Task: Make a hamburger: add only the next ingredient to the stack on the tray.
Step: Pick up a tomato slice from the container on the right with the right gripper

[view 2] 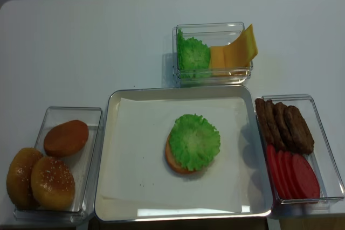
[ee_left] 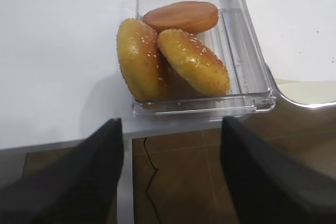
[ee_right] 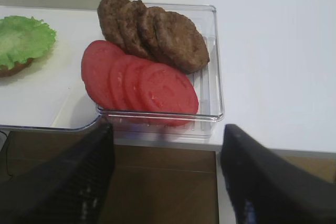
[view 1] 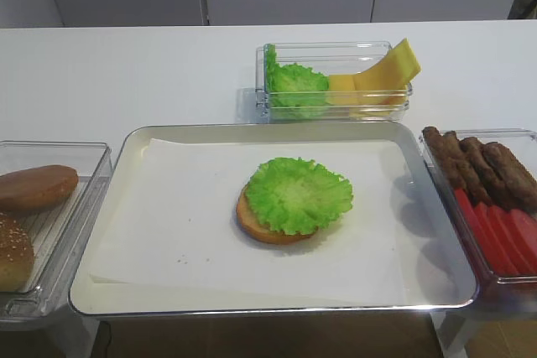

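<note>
Several red tomato slices (ee_right: pixel 142 85) lean in a row at the near end of a clear bin (ee_right: pixel 215 77), right of the silver tray (view 1: pixel 168 232). The stack (view 1: pixel 294 199), a tan bun bottom under frilly green lettuce, sits mid-tray on the white liner and shows at the left edge of the right wrist view as the stack (ee_right: pixel 21 43). My right gripper (ee_right: pixel 168 129) hangs open just off the table's front edge, in front of the tomato bin, with nothing between its fingers. My left gripper (ee_left: pixel 172 124) is open too, off the table's edge before the bun bin. Neither gripper shows in the high views.
Brown patties (ee_right: pixel 157 32) fill the far end of the tomato bin. A clear bin (view 2: pixel 213 52) behind the tray holds loose lettuce and cheese slices. The bun bin (ee_left: pixel 252 66) left of the tray holds three bun halves (ee_left: pixel 178 56). Brown floor lies below both grippers.
</note>
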Robot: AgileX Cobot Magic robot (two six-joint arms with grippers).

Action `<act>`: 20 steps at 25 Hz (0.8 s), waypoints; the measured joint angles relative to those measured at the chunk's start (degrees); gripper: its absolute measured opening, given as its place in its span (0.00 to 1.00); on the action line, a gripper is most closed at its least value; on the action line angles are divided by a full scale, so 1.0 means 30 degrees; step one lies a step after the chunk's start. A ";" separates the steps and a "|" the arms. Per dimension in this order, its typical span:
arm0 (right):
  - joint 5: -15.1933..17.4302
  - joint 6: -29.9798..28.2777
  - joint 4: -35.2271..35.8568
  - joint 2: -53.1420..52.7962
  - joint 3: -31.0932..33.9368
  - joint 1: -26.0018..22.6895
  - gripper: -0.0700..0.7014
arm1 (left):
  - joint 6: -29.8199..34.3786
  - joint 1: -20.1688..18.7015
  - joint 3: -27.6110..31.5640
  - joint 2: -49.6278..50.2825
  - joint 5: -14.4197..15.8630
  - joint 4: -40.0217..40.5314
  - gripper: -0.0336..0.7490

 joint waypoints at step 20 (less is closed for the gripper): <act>-0.0014 0.0041 0.0000 0.0000 0.0000 0.0000 0.68 | 0.0000 0.0000 0.0000 0.0000 -0.0009 0.0000 0.60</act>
